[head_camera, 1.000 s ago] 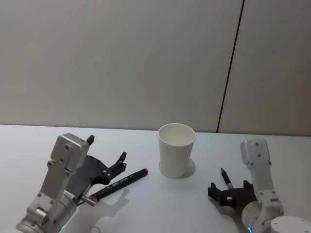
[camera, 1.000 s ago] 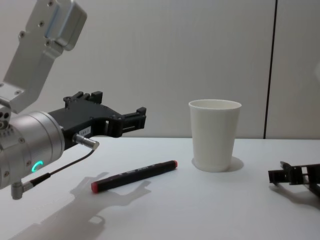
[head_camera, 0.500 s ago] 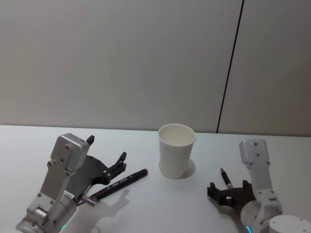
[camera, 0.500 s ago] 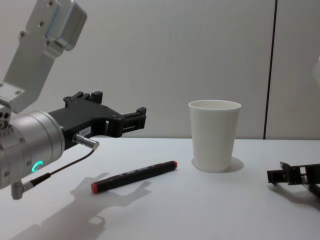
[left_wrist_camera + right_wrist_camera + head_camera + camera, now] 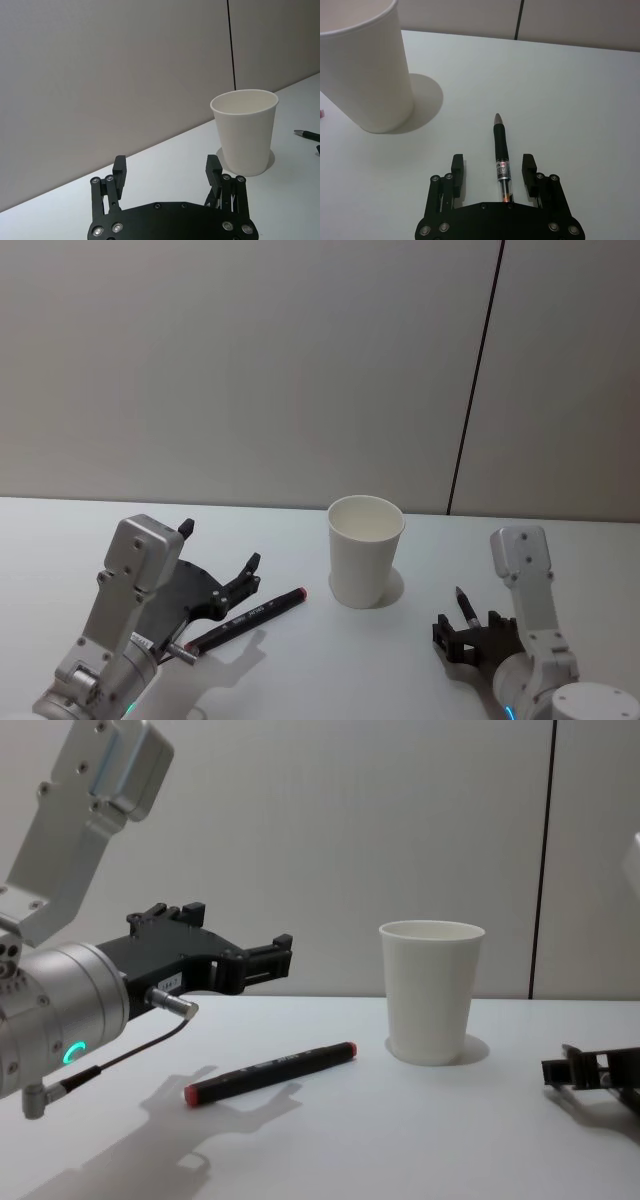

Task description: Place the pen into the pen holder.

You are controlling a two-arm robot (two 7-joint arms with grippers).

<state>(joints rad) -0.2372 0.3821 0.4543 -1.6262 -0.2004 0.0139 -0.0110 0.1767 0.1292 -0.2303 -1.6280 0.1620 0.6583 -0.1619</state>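
The right gripper (image 5: 493, 161) sits low on the tabletop (image 5: 580, 95), its fingers (image 5: 456, 169) released, one on each side of the ballpoint pen (image 5: 500, 145). The pen's tip points out past the fingertips, and neither finger touches the barrel. The white paper cup (image 5: 362, 65) stands ahead of these fingers, toward their left. I judge the fingers should close squarely across the barrel so the pen cannot swivel when tipped over the rim. The left gripper (image 5: 166, 166) hovers, fingers spread and empty. The right wrist view shows the pen slightly nearer one finger. The chest view instead shows a red-ended marker (image 5: 270, 1073) lying below the left fingers.
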